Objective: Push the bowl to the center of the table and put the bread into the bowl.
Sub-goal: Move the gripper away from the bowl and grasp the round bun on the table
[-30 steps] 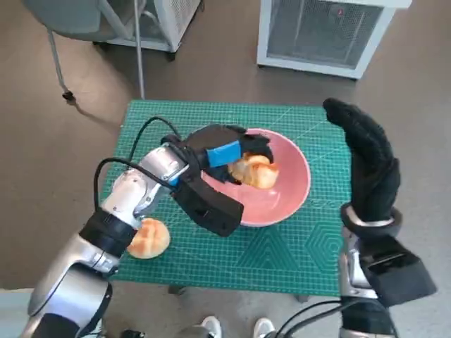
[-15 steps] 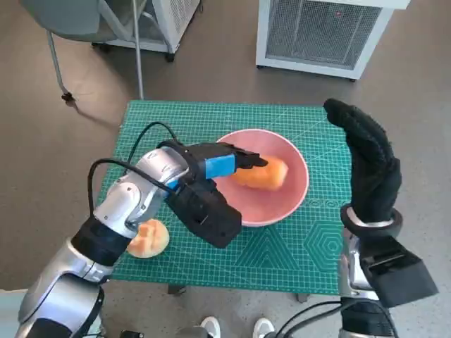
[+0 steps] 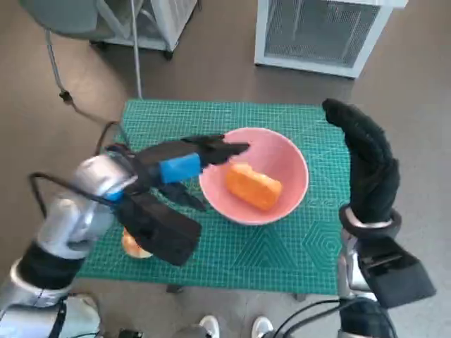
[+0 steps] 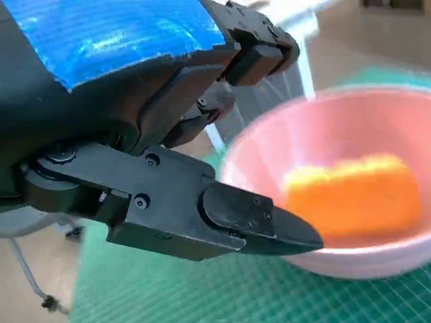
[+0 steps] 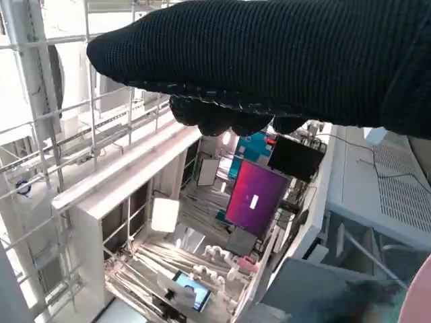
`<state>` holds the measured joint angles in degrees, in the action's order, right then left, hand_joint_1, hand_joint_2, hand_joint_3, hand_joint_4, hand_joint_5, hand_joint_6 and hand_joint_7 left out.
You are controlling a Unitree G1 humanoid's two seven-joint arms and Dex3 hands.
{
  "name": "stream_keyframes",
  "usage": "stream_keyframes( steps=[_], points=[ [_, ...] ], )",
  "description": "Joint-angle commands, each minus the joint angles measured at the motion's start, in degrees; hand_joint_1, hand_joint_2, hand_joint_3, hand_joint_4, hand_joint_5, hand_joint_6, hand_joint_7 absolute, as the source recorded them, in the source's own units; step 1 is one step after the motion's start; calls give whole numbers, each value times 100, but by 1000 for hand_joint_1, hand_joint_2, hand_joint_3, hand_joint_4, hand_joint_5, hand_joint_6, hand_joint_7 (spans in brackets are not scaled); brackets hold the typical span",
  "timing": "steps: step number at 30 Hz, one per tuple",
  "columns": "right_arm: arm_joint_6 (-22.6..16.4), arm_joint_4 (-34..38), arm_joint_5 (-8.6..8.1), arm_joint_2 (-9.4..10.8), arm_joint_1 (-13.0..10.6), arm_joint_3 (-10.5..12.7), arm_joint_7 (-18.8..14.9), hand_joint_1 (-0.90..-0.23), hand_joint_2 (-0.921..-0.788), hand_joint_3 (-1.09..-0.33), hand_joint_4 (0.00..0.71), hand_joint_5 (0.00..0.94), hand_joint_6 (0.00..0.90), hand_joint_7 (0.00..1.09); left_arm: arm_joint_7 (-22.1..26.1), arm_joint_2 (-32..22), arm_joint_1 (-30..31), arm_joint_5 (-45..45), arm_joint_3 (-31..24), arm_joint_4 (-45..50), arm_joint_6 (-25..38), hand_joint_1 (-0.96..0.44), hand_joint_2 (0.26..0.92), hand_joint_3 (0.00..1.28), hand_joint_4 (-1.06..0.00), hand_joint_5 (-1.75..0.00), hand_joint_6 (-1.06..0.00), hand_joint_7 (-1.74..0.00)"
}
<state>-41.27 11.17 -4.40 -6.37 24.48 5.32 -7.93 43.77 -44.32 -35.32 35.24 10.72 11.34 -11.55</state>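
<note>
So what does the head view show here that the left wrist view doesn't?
Only the head view shows the gloved right hand raised upright beside the table's right edge, a second bread roll half hidden under the left arm, and the floor around the table. Only the left wrist view shows the left hand's fingers up close, holding nothing. Both show the left hand, the pink bowl on the green mat and the orange bread lying inside it.
</note>
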Motion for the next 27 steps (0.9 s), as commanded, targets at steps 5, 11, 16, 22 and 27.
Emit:
stream_keyframes(
  steps=[5,11,16,22,27],
  points=[
    [155,23,-82,-3,-50,-35,-43,-514,-921,-828,272,14,-1,616,53,-1213,1389,-846,-1415,740,-763,-408,769,0,1,1,-81,-88],
    [181,122,-127,25,50,-72,-66,-515,-921,-828,271,13,-1,619,313,-1898,2118,-1195,-2012,859,-1236,-417,760,0,1,1,-72,-77],
    [205,142,-165,59,97,-122,-82,-520,-921,-828,270,13,-1,621,413,-2061,2684,-1299,-2394,1040,-1253,-426,753,0,1,1,-57,-65],
    [263,128,-233,94,126,-174,-127,-527,-921,-829,269,13,-1,623,472,-1962,3226,-1342,-2595,1164,-992,-430,750,1,1,1,-61,-63],
    [313,117,-329,89,138,-194,-189,-530,-921,-826,269,13,-1,625,336,-1782,3553,-1326,-2526,1101,-858,-396,757,4,1,1,-69,-60]
  ],
)
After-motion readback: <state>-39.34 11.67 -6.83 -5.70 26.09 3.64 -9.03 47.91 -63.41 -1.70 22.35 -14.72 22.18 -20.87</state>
